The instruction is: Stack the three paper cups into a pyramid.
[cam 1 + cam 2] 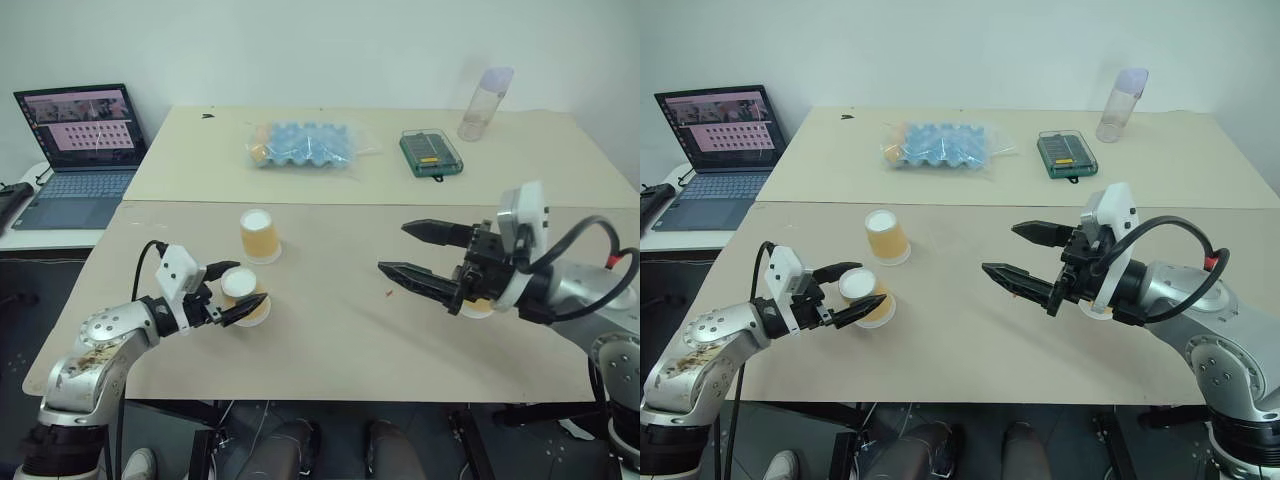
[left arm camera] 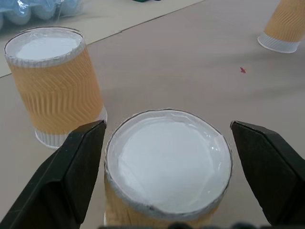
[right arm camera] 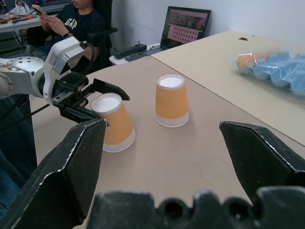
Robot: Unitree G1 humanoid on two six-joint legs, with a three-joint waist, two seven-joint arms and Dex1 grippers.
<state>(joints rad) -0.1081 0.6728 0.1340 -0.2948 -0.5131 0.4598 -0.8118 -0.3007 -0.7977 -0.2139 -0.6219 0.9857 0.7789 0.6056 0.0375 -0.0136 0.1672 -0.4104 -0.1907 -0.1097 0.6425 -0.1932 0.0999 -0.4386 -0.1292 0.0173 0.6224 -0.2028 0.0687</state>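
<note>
Left pincer (image 1: 855, 290) spread around inverted cup (image 1: 865, 296) (no grip); right pincer (image 1: 1025, 258) spread, empty.

Even, soft indoor light falls from overhead on the tan table (image 1: 330, 330), leaving only faint, short shadows beside the paper cups (image 1: 259, 236), with no harsh glare, while the head views stay sharp and the nearest black fingers (image 3: 66, 176) in the wrist views blur slightly.
</note>
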